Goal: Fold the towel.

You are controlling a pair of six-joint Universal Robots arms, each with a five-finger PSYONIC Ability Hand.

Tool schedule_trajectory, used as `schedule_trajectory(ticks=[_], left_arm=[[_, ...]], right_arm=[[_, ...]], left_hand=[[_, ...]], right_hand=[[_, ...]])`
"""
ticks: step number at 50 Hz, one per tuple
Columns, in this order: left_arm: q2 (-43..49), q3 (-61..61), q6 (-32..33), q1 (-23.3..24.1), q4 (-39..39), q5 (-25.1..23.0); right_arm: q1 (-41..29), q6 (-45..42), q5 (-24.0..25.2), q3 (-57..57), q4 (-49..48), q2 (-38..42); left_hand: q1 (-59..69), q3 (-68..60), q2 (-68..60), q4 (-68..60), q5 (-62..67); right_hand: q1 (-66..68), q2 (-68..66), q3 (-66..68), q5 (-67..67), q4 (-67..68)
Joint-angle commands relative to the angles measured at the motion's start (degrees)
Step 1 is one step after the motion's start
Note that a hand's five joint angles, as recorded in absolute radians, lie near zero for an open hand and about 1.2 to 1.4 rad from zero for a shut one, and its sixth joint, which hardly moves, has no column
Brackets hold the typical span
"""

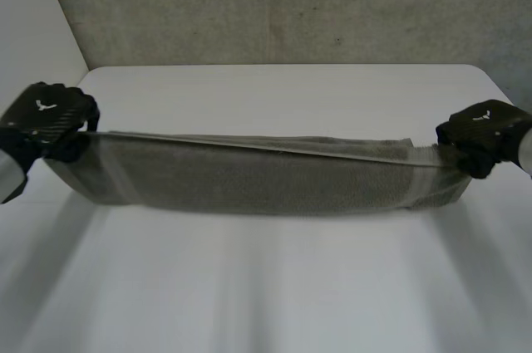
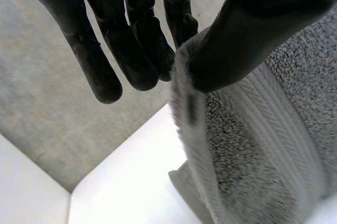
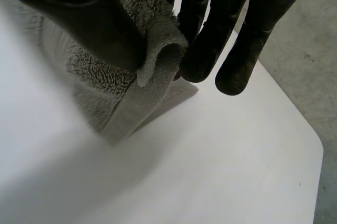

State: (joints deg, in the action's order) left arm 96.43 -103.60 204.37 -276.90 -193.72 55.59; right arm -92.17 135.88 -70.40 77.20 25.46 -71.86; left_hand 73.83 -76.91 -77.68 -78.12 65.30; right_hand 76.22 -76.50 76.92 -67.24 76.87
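A grey-green towel (image 1: 258, 174) hangs stretched between my two hands, lifted over the white table (image 1: 274, 87). My left hand (image 1: 46, 120) grips its left end. In the left wrist view the thumb (image 2: 247, 34) pinches the towel's hem (image 2: 184, 97) against the fingers (image 2: 142, 50). My right hand (image 1: 482, 137) holds the right end. The right wrist view shows its thumb (image 3: 79, 13) pressing a folded corner of the towel (image 3: 158, 50) against the fingers (image 3: 210, 39). The towel's lower part sags to the tabletop.
The white table's far edge (image 1: 283, 66) runs below a grey speckled wall (image 1: 274, 4). A rounded table corner (image 3: 316, 145) lies beyond my right hand, with grey floor (image 3: 310, 50) past it. Bare tabletop (image 1: 266, 286) spreads in front of the towel.
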Motion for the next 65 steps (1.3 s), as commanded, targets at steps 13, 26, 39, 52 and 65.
schedule_trajectory(ticks=[13, 26, 39, 52, 65], left_arm=[[36.9, 33.2, 0.1, 8.2, -1.0, 8.5], [47.6, 45.9, 0.1, 10.6, -1.0, 9.1], [44.4, 45.8, 0.0, 12.9, -1.0, 13.3], [25.8, 30.2, -3.2, 12.0, -0.5, 15.7], [15.9, 15.8, -21.4, 12.7, -0.9, 15.8]], right_arm=[[-9.8, 7.5, -11.1, -21.7, -9.8, 27.2], [-11.6, 8.7, -14.4, -34.5, -11.7, 39.7], [-12.2, 15.4, -19.6, -35.8, -13.2, 34.5], [-12.2, 18.2, -17.6, -17.4, -12.5, 15.2], [-12.0, 7.9, -17.1, 2.5, -14.4, 12.0]], left_hand=[[6.2, -3.1, -2.3, -1.9, 4.7], [6.2, -3.1, -2.3, -1.9, 4.7], [-62.4, 65.5, 66.3, 66.7, -63.9], [-61.9, 65.0, 65.8, 66.2, -63.4], [-61.8, 64.8, 65.6, 66.1, -63.2]], right_hand=[[3.8, -3.5, 3.1, -2.8, 3.1], [-11.3, 11.6, -12.0, 12.3, -12.0], [-66.2, 66.5, -66.9, 67.2, -66.9], [-66.2, 66.5, -66.9, 67.2, -66.9], [-66.2, 66.5, -66.9, 67.2, -66.9]])
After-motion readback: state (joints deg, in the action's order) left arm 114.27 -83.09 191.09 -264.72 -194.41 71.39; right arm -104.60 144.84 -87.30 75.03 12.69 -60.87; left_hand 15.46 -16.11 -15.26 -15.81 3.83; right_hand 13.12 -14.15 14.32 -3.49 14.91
